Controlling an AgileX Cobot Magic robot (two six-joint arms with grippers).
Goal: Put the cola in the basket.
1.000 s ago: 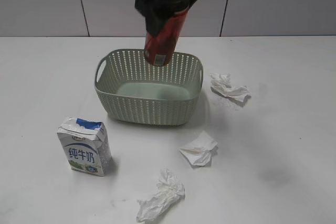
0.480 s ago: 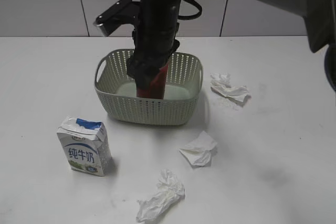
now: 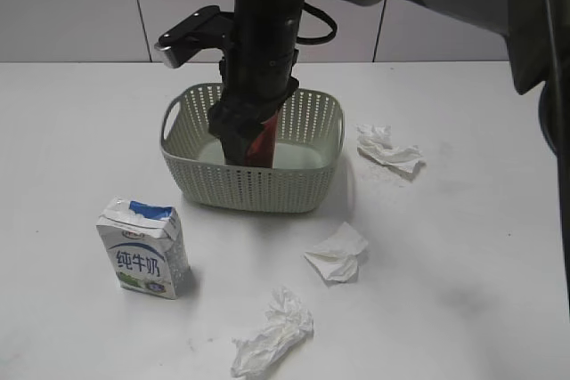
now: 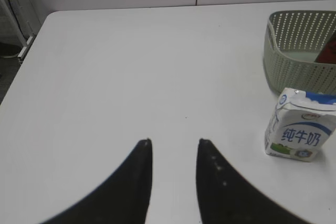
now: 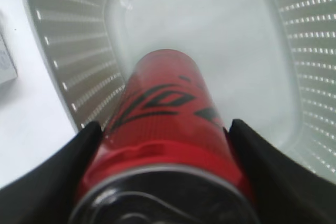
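The cola [image 3: 264, 143], a slim red can, is held tilted inside the pale green basket [image 3: 252, 186], its lower end near the basket floor. My right gripper [image 3: 242, 135] reaches down into the basket from above and is shut on the can. In the right wrist view the fingers flank the can's [image 5: 163, 108] upper body, with the gripper [image 5: 165, 125] over the basket's open interior. My left gripper [image 4: 174, 142] is open and empty over bare table, left of the basket [image 4: 294, 61]; a sliver of the can [image 4: 329, 51] shows there.
A white-and-blue milk carton [image 3: 142, 248] stands in front of the basket's left corner and also shows in the left wrist view [image 4: 299, 132]. Crumpled tissues [image 3: 389, 150] lie right of the basket, in front of it [image 3: 338, 253] and near the front edge [image 3: 272, 331].
My right arm has come down with the can, from above the basket's far rim to inside the basket. The carton and tissues have not moved.
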